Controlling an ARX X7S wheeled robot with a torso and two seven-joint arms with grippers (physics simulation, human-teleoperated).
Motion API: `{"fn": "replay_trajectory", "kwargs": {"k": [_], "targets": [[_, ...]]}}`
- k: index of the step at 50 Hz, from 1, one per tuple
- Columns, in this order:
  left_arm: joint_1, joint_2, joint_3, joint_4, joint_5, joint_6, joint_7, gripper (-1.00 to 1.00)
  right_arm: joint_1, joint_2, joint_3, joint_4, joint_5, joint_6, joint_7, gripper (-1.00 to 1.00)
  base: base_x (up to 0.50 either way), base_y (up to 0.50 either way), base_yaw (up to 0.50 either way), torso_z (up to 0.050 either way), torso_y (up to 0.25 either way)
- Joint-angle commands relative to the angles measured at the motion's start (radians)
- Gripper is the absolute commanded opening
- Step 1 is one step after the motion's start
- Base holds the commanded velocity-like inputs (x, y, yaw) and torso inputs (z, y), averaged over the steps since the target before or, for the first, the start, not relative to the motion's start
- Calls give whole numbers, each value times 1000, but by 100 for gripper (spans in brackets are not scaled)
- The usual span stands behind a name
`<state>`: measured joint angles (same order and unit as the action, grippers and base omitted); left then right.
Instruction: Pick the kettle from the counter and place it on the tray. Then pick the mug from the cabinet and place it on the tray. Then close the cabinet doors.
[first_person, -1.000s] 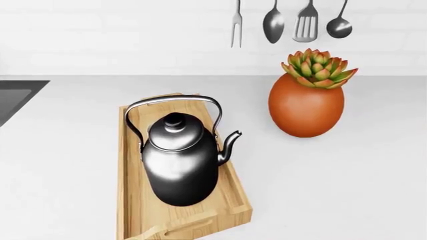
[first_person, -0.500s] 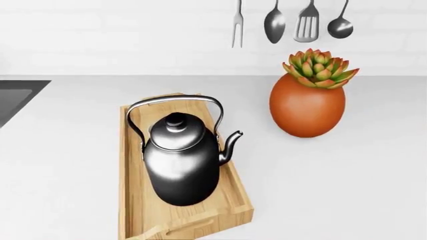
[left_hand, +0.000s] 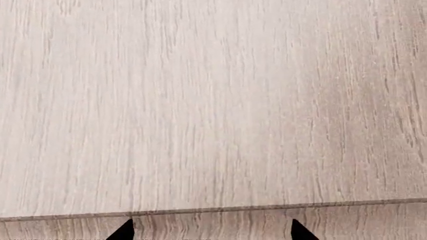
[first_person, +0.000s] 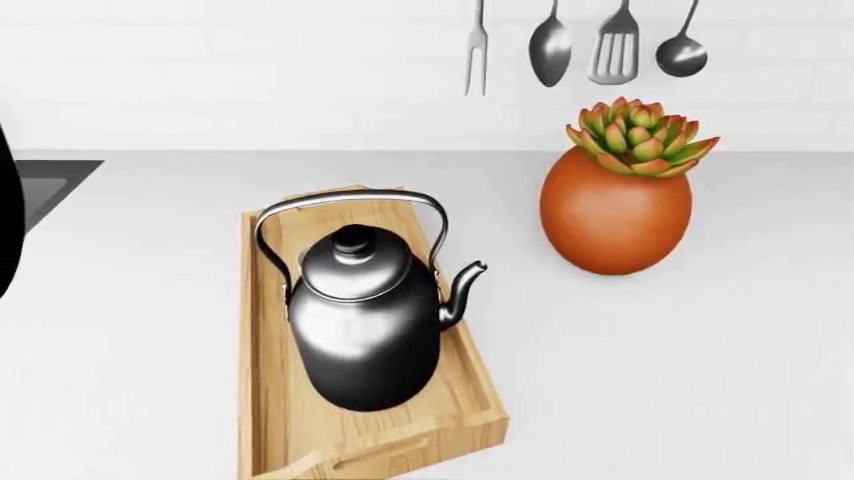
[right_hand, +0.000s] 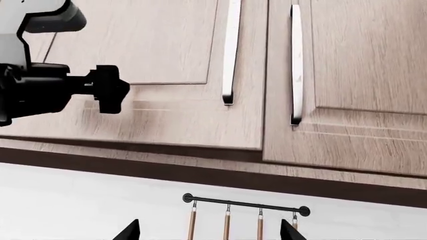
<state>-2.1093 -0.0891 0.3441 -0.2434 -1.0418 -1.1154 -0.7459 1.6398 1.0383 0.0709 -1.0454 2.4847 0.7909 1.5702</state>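
Note:
The dark metal kettle (first_person: 363, 335) stands upright on the wooden tray (first_person: 267, 400) on the white counter (first_person: 667, 380), its spout toward the orange pot; neither gripper is near it. My left gripper (left_hand: 212, 232) is open and empty, its fingertips (left_hand: 123, 231) close against a wood-grain cabinet door (left_hand: 213, 100). My right gripper (right_hand: 208, 232) is open and empty, pointed up at two cabinet doors (right_hand: 167, 50) with metal bar handles (right_hand: 230, 50). In that view the left arm (right_hand: 53, 90) reaches against the left-hand door. The mug is out of view.
An orange egg-shaped pot with a succulent (first_person: 615, 205) stands right of the tray. Utensils (first_person: 587, 45) hang on the back wall from a rail (right_hand: 247, 205) below the cabinets. A dark sink (first_person: 40, 185) lies at the far left, and a black shape (first_person: 7, 220) cuts into the left edge.
A black shape has come into the head view's left edge. The view has shifted very slightly; the kettle and tray have not moved.

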Motion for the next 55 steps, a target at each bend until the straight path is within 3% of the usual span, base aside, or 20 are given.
{"fn": "replay_trajectory", "kwargs": {"k": [1, 19, 31, 44, 55], "targets": [[114, 28, 78, 3, -244, 44, 42, 100, -8, -7, 7, -2, -2, 1, 0, 100, 14, -3, -4, 0, 0], [243, 9, 149, 50, -232, 77, 36, 100, -48, -22, 39, -2, -4, 20, 0, 100, 3, -2, -5, 0, 0], [243, 5, 157, 37, -237, 97, 39, 100, -66, -33, 53, -2, -9, 28, 0, 100, 3, -1, -4, 0, 0], [-74, -42, -36, 38, -272, 231, 75, 100, -50, -41, 48, -2, -4, 25, 0, 100, 5, -1, -3, 0, 0], [-63, -107, -146, 150, -386, 222, -25, 100, -43, -65, 11, -2, -36, 25, 0, 100, 0, 0, 0, 0, 0]]}}
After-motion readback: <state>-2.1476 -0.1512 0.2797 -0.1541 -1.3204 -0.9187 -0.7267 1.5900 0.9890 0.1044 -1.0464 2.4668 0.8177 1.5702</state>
